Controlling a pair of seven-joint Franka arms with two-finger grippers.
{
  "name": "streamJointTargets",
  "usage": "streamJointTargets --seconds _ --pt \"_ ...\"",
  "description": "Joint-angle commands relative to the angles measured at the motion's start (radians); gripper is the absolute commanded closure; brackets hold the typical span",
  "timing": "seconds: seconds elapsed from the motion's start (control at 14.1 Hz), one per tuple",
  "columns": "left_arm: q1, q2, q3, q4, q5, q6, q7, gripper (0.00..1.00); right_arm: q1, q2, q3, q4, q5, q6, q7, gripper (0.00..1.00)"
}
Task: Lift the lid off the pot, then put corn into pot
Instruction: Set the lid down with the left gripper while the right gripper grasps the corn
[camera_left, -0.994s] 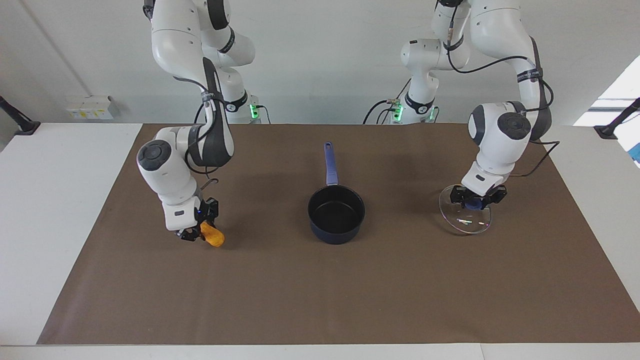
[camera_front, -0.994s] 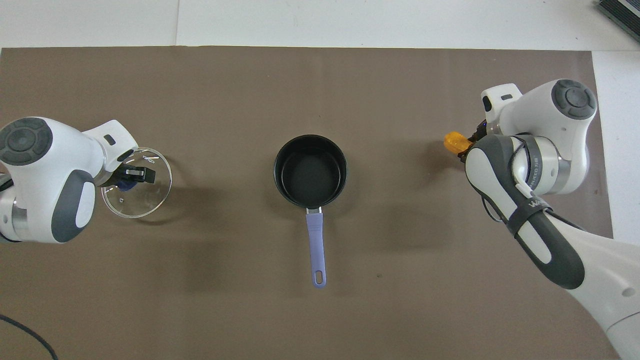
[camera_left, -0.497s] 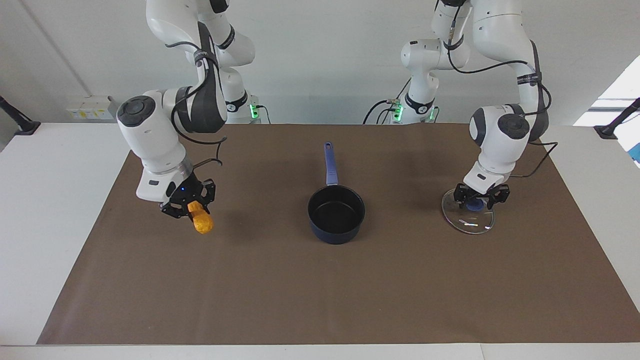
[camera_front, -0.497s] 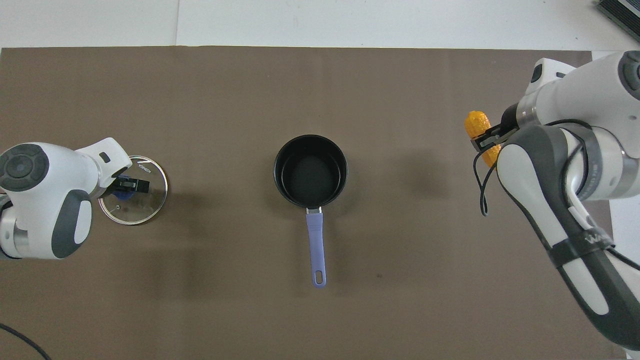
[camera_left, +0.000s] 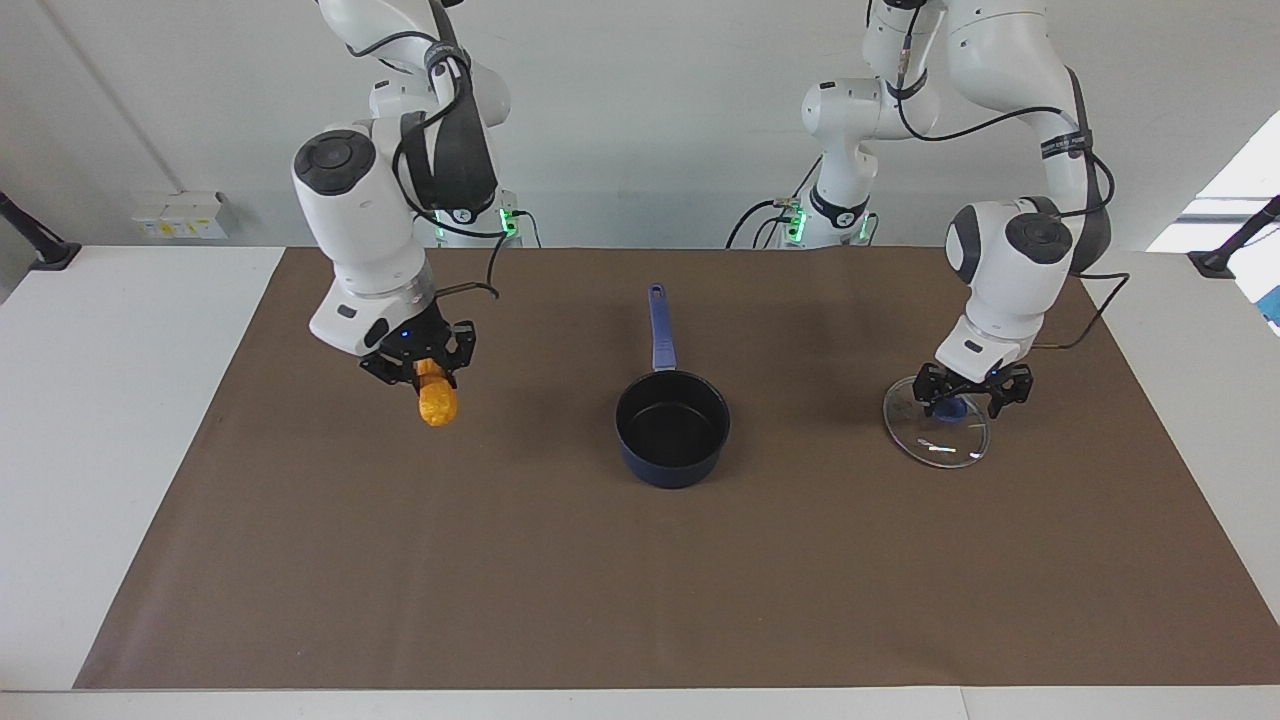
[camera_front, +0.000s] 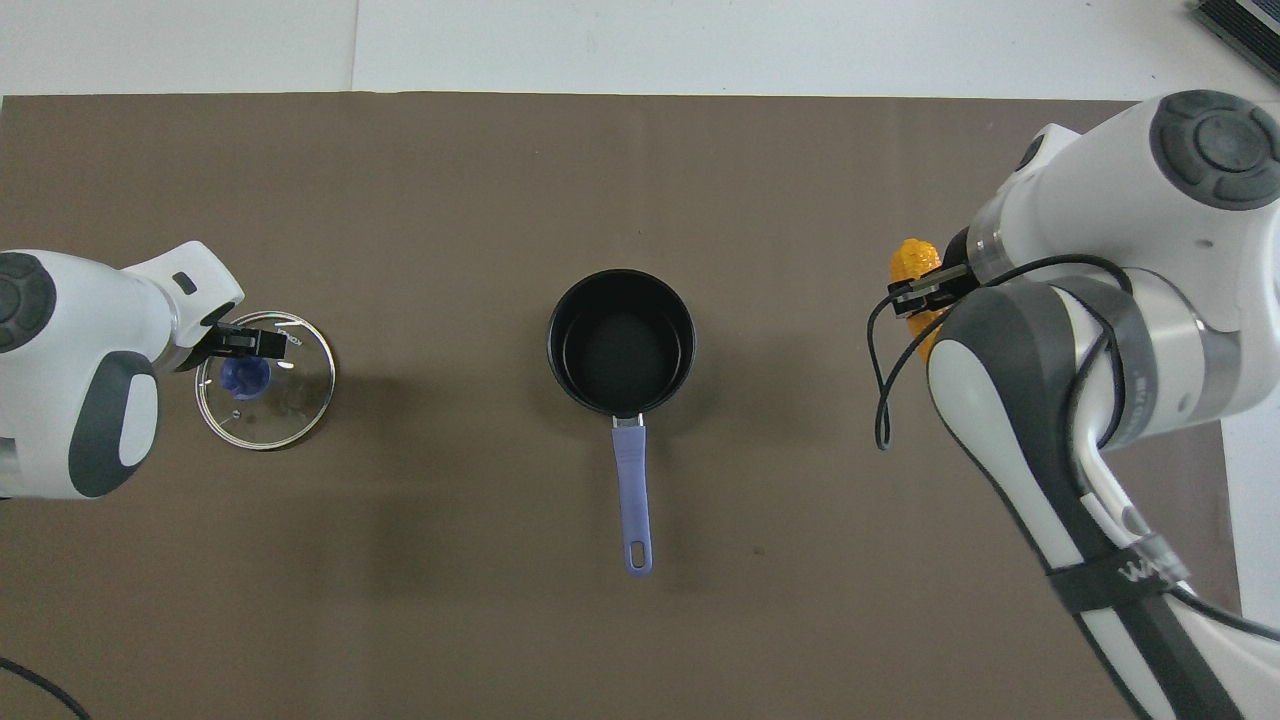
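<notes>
The pot (camera_left: 672, 428) stands open and empty at the middle of the mat, with its handle (camera_left: 660, 325) pointing toward the robots; it also shows in the overhead view (camera_front: 621, 340). The lid (camera_left: 936, 435) lies flat on the mat toward the left arm's end, with its blue knob (camera_front: 245, 375) up. My left gripper (camera_left: 972, 397) is open just over the knob, not touching it; it also shows in the overhead view (camera_front: 243, 345). My right gripper (camera_left: 420, 372) is shut on the corn (camera_left: 437, 403), held level well above the mat toward the right arm's end. The overhead view shows this gripper (camera_front: 925, 290) and the corn (camera_front: 910, 262) too.
A brown mat (camera_left: 640, 580) covers most of the white table (camera_left: 100, 400). A loose black cable (camera_front: 880, 380) hangs from the right arm's wrist.
My right gripper has risen with the corn and shifted toward the pot. The lid has settled flat on the mat, and my left gripper has opened and lifted off its knob.
</notes>
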Motion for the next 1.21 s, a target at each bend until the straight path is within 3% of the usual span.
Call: streamJointTargets --seconds 0.0,0.21,0.5,0.71,0.92,1.14 --pt "0.014 -0.03 -0.004 0.085 -0.097 -0.115 -0.002 0.0 0.064 0.012 0.002 0.004 -0.013 0.009 0.143 1.0" --pt "0.004 -0.031 -0.005 0.22 -0.106 -0.299 0.017 0.0 0.122 0.037 0.005 0.01 -0.004 0.025 0.235 1.0" --pt "0.009 -0.082 -0.011 0.283 -0.108 -0.453 0.043 0.0 0.248 0.219 0.013 0.231 -0.004 0.008 0.486 1.0" --pt "0.012 -0.123 -0.001 0.32 -0.106 -0.551 0.098 0.0 0.323 0.334 0.018 0.322 -0.007 0.028 0.583 1.0" --pt "0.012 -0.14 0.002 0.393 -0.096 -0.67 0.115 0.0 0.328 0.431 0.03 0.423 -0.006 0.043 0.59 1.0" --pt "0.012 -0.137 0.001 0.461 -0.093 -0.752 0.12 0.0 0.313 0.445 0.032 0.425 -0.007 0.066 0.579 1.0"
